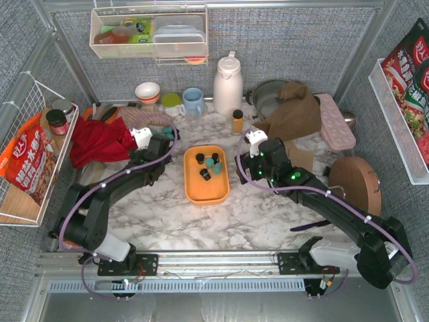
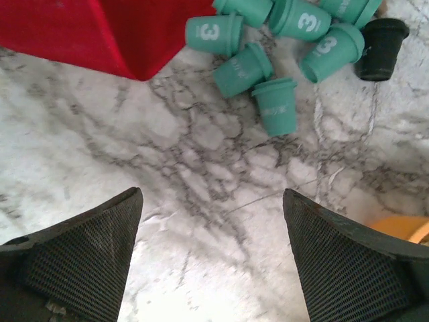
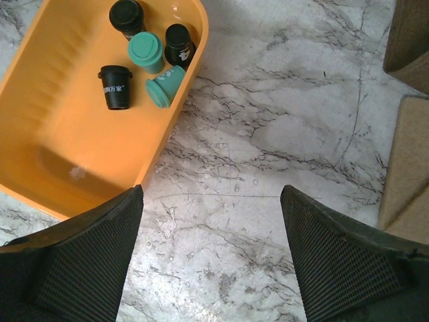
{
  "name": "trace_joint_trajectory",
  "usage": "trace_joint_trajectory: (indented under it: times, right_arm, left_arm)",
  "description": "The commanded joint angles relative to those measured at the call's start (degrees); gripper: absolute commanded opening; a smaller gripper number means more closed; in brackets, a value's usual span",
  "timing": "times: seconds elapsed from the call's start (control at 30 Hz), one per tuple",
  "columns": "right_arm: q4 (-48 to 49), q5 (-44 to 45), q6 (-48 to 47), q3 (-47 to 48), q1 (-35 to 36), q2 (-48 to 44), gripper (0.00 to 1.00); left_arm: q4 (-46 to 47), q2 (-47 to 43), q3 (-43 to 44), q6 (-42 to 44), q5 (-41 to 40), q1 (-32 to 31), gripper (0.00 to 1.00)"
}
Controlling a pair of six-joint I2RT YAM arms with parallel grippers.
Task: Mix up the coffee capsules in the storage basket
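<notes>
- Sitting in the middle of the table (image 1: 241, 215), the orange storage basket (image 1: 201, 191) held five coffee capsules (image 3: 146, 52) bunched at its far end, three black and two teal; one teal lay on its side.
- The left pincer (image 2: 213, 261) gaped wide and empty above bare marble.
- Ahead of it, a loose cluster of teal capsules (image 2: 275, 104) and one black capsule (image 2: 381, 39) lay tipped over on the table, just beside a red cloth (image 2: 87, 27).
- The right pincer (image 3: 211, 261) also stood wide, holding nothing, over the table just beside the basket's right-hand rim.
</notes>
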Motion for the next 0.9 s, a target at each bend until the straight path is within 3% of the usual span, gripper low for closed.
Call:
trace_joint_trajectory:
  times: [0.0,0.2,0.53,0.87]
  right_arm:
    - [0.95,1.73,-0.56,-1.38,0.05,-1.44,0.88]
    - [0.58,1.31,-0.15,-1.94,0.10,-3.06,0.88]
    - [0.13,0.39,0.12,-2.10,0.07,-4.35,0.88]
    - [-0.08,-0.11,0.01,-1.96,0.07,-4.51,0.88]
  left_arm:
    - [0.23,6.89,5.02,-3.99,3.67,2.10,0.94]
    - [-1.01,15.24,12.13,-6.41,2.67,4.12,0.91]
    - [1.65,22.74,17.87,-7.33,9.65,6.70,0.68]
    - [-0.37,26.45,20.42,-6.88,12.56,6.69,0.65]
